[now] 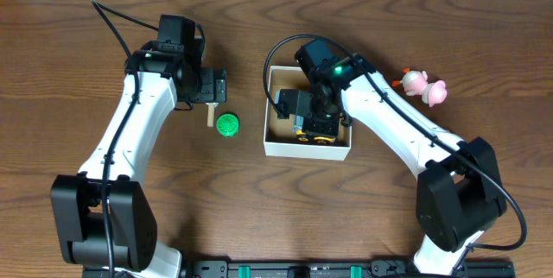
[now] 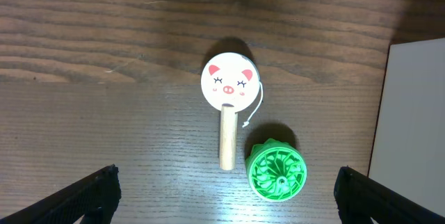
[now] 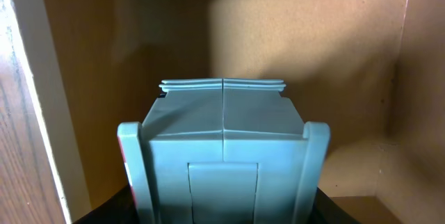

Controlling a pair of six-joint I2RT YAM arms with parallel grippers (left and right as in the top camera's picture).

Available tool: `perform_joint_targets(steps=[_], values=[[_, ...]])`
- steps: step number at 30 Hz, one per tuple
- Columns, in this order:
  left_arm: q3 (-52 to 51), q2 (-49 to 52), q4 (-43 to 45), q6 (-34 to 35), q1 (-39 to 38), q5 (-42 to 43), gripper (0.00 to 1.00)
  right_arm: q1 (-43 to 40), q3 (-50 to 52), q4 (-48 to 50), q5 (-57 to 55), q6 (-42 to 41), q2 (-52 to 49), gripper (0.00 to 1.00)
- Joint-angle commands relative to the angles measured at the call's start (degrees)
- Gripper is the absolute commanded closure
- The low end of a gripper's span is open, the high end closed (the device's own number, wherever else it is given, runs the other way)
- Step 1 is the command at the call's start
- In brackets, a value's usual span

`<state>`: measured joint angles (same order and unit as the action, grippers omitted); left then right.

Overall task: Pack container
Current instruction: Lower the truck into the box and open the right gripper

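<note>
Right gripper: the right gripper [image 1: 315, 121] is down inside the container [image 1: 307, 150]. A blue-grey toy [image 3: 222, 147] fills the space between its jaws. Only dark slivers of the fingers show against the toy's sides, so closed on it is my reading rather than a plain sight.
Container: sits mid-counter, to the right of the left gripper. Its white wall shows at the right edge of the left wrist view. The brown floor around the held toy looks bare.
Left gripper: the left gripper [image 2: 228, 193] is spread wide, holds nothing, and hangs above the counter [image 1: 259, 217].
Key relation: the pig-face stick toy [image 2: 228, 123] lies flat, straight under the left gripper. Its long axis runs crosswise to the line between the two fingers, with the round head at the far end and the handle pointing back towards the wrist. A straight drop should put the fingers either side of the handle's narrow width, with no wrist turn needed.
Neighbour: the green toy [image 2: 277, 172] sits just beside the handle end, on the container side. It looks close enough that the nearer finger could nudge it on closing.
Nearer arm: the left arm is nearer for both of these. The pink pig figures [image 1: 416, 80] lie well apart, beyond the right arm.
</note>
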<state>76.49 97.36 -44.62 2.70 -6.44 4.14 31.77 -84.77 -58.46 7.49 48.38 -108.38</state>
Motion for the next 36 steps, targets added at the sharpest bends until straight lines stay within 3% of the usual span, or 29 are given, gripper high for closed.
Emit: perform_joint_targets(steps=[1, 31, 32, 36], values=[[1.20, 0.48, -0.09, -0.72, 0.24, -0.07, 0.02, -0.26, 0.26, 0.00, -1.64, 0.57, -0.50, 0.71], [1.20, 0.48, -0.09, -0.72, 0.24, -0.07, 0.02, -2.89, 3.74, 1.05, 1.53, 0.57, -0.50, 0.73], [1.20, 0.48, -0.09, -0.72, 0.24, -0.07, 0.02, -2.89, 4.24, 1.09, 1.53, 0.57, -0.50, 0.71], [1.20, 0.48, -0.09, -0.72, 0.24, -0.07, 0.02, -2.89, 5.27, 1.81, 1.55, 0.57, -0.50, 0.45]])
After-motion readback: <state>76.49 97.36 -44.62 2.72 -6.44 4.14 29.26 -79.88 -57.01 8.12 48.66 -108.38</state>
